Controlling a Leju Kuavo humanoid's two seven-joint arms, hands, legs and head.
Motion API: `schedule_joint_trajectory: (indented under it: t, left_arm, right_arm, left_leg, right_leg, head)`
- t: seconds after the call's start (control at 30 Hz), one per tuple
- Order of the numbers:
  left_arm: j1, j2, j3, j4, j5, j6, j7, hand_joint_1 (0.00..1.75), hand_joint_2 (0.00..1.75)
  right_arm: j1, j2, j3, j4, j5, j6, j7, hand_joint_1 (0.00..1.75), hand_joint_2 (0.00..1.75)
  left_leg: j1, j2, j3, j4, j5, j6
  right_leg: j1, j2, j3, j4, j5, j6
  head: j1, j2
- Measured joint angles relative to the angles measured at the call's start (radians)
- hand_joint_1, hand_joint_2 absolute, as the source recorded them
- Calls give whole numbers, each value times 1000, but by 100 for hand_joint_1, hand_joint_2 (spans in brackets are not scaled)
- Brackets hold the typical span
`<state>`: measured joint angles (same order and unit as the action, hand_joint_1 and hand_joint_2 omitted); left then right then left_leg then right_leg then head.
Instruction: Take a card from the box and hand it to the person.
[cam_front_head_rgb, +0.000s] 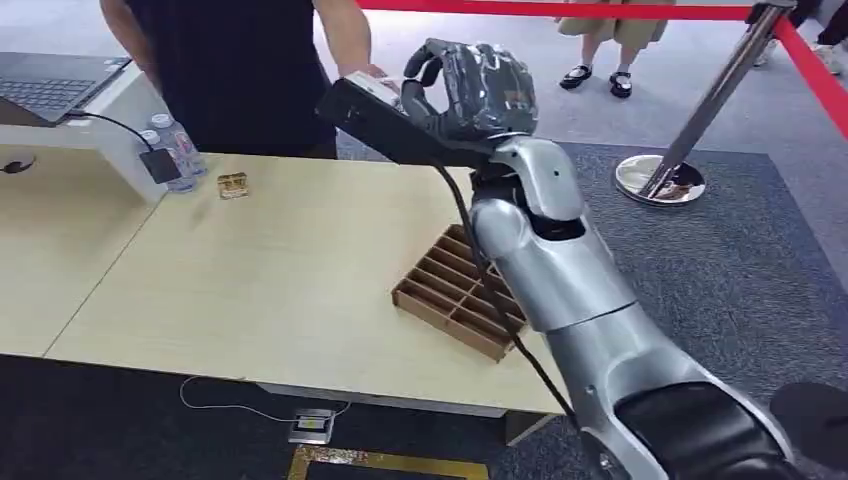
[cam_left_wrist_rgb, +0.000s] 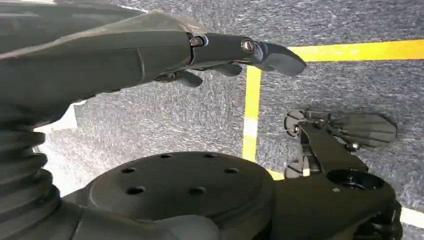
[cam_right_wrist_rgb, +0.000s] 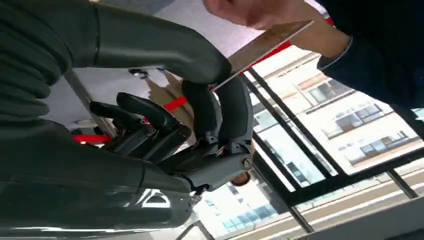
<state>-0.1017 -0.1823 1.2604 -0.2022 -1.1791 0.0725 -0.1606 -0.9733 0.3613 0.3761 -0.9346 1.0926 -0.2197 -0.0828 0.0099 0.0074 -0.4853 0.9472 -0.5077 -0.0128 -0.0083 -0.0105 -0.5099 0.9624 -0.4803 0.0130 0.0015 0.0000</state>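
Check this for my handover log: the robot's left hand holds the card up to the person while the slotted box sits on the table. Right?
Not quite: the right hand holds the card up, as the right wrist view shows, where the person's hand reaches it. The slotted box does sit on the table.

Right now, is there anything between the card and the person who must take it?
Nothing visible. The right hand pinches the card between thumb and fingers, and the person's hand already touches its far end.

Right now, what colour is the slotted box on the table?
Brown, like cardboard; the box shows best in the head view.
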Motion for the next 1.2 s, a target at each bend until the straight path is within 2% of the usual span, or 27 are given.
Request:
schedule_joint_trajectory:
  t: [0.2, 1.2]
  left_arm:
    - [-1, -1, -1, 0, -6, -5, -4, 0, 175]
    - [-2, -5, -1, 0, -14, -6, 2, 0, 175]
  right_arm:
    - [-37, 0, 10, 9, -11, -32, -5, 175, 175]
    - [-94, -12, 12, 100, -45, -42, -12, 175, 175]
  left_leg:
    - [0, 0, 0, 0, 0, 0]
    - [0, 0, 0, 0, 0, 0]
  right_leg:
    - [0, 0, 0, 0, 0, 0]
    - [0, 0, 0, 0, 0, 0]
  head:
    - [0, 0]
    - [0, 0]
